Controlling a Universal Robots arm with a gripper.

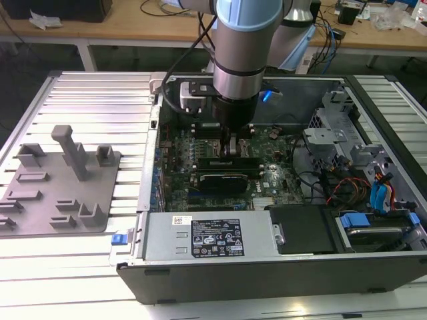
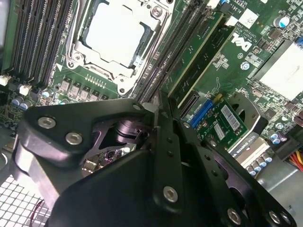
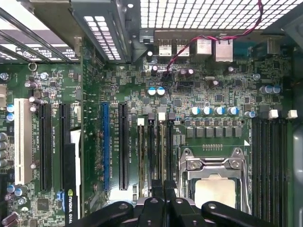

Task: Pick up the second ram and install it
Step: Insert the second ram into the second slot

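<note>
In the exterior view my gripper reaches down into the open computer case, over the motherboard beside the processor socket. In the second wrist view two green memory sticks stand in neighbouring slots. The second ram is the one in line with my gripper, whose black fingers are shut together over the stick's middle. Whether they touch it I cannot tell. In the first wrist view the gripper sits over the same ram, next to the socket.
A grey plastic fixture with an upright post lies on the slatted table at the exterior view's left. Inside the case are a black expansion card, a power supply, drive bays and cables.
</note>
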